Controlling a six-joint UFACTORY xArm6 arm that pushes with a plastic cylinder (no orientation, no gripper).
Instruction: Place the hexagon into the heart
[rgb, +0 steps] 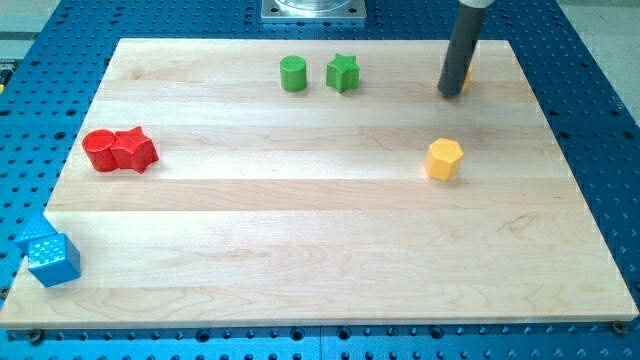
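Bench (330, 250): pale wood board on blue perforated base, mostly bare in the middle. No hand on this rig, just a straight dark rod, so nothing to spread or pinch; my tip (450, 94) sits near the view's top right, touching the bench.

Red pair at the view's left: red cylinder (99, 150) touching a red star-ish block (134, 149). Blue cube (54, 259) w/ a second blue block (34, 233) behind it, at the view's bottom-left corner, hanging at the bench edge. Green cylinder (293, 73) and green star (343, 72) side by side near the view's top centre.

Task's thing: yellow hexagon (444, 158), right of centre, below my tip and apart from it. A sliver of yellow (467, 80) peeks out just right of the rod; prob. the heart, but shape mostly hidden, can't confirm.

Step, as I judge it: hexagon must travel up toward that yellow sliver. Tip is on the wrong side now. Best to swing round the hexagon w/o clipping it, come in from its bottom side, then push straight up, centred on a flat face so it doesn't spin off.
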